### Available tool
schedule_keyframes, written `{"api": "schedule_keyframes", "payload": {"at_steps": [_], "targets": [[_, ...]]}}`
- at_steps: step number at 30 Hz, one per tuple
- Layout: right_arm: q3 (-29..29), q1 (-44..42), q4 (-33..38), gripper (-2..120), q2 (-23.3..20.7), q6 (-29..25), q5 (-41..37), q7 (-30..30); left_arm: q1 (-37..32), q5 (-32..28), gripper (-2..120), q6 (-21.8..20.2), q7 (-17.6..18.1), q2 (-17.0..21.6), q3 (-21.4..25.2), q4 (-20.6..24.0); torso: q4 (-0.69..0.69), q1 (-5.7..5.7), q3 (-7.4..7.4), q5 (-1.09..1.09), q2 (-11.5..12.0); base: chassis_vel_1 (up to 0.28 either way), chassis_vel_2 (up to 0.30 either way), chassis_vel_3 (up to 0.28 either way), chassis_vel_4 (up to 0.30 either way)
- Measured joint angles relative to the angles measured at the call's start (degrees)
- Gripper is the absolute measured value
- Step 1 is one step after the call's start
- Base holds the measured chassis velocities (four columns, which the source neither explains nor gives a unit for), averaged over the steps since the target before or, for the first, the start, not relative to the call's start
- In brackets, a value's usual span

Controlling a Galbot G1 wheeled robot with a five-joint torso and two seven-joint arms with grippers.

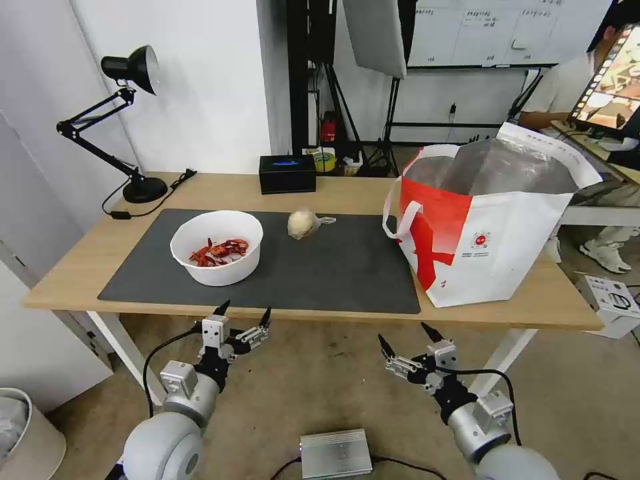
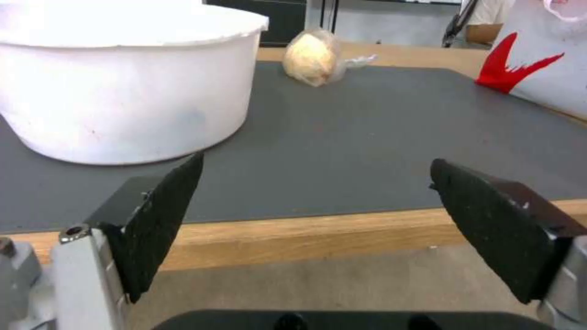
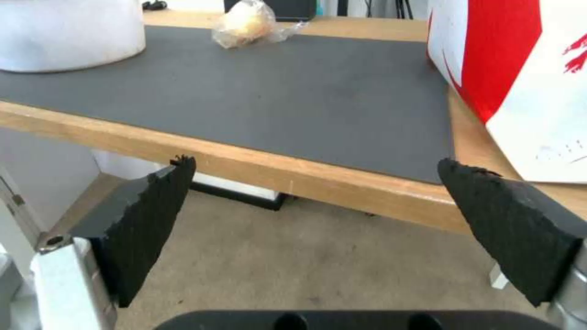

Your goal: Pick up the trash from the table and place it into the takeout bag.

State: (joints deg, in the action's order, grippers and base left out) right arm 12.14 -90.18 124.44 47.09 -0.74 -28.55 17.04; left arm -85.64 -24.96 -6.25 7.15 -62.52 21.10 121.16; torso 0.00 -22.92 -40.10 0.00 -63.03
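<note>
Nothing is bagged yet. The crayfish-shell bowl and beige ball are sitting on the grey mat, left of the takeout bag. The left gripper and right gripper are hovering below the mat's near edge, jaws spread, empty.

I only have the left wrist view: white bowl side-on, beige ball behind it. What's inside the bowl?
Observer: The head view shows red crayfish shells at the bottom of the white bowl.
Operator: Is the bag open on top?
Observer: Yes. The takeout bag stands upright at the right end of the table, mouth open, foil lining showing.
Operator: Where's the right arm?
Observer: The right gripper is below the table's front edge, jaws open and empty, level with the left gripper.
</note>
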Motion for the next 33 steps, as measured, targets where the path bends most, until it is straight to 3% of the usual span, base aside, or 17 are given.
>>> {"api": "schedule_keyframes", "payload": {"at_steps": [8,12,15,16,19,22,30,33], "targets": [[-1.08,5.12,-0.37,100,-0.7,0.28,-3.26,-0.6,-0.54,0.41,100,0.26,-0.08,-0.4,0.26,0.12,0.0,0.0,0.0,0.0,0.0,0.0,0.0,0.0,0.0],[-3.79,13.09,-1.28,100,-1.76,1.05,-7.92,-2.17,-1.18,0.63,100,0.44,-0.13,-0.71,0.71,0.46,-0.01,0.0,0.0,-0.01,0.0,0.0,0.0,0.0,0.0],[-10.25,25.02,-5.8,100,-1.58,2.06,-12.62,-3.47,-1.76,0.77,100,0.47,-0.17,-0.89,1.28,0.76,-0.01,0.0,-0.01,0.01,0.0,0.0,0.0,0.0,0.0],[-10.25,25.02,-5.8,100,-1.58,2.06,-12.62,-3.47,-1.76,0.77,100,0.47,-0.17,-0.89,1.28,0.76,-0.01,0.0,-0.01,0.01,0.0,0.0,0.0,0.0,0.0],[-18.11,38.06,-12.63,100,0.86,2.26,-16.28,-4.18,-2.02,0.89,100,0.48,-0.18,-1.02,1.45,0.98,0.01,-0.02,-0.01,0.01,0.01,0.0,0.0,0.0,0.0],[-22.48,44.71,-17.16,100,3.36,2.5,-17.63,-4.32,-2.11,0.91,100,0.44,-0.18,-1.15,1.6,1.16,0.01,-0.02,-0.01,-0.02,0.01,0.0,0.0,0.0,0.0],[-29.54,58.92,-30.6,100,11.95,3.99,-19.01,-4.46,-2.6,0.94,100,0.35,-0.13,-1.28,2.26,1.28,0.01,-0.02,-0.02,0.0,0.01,0.0,0.0,0.0,0.0],[-32.25,65.0,-38.63,100,16.75,4.66,-18.85,-5.27,-2.76,1.16,100,0.45,-0.16,-1.5,2.31,0.94,0.01,-0.02,-0.01,-0.02,0.01,0.0,0.0,0.0,0.0]]}}
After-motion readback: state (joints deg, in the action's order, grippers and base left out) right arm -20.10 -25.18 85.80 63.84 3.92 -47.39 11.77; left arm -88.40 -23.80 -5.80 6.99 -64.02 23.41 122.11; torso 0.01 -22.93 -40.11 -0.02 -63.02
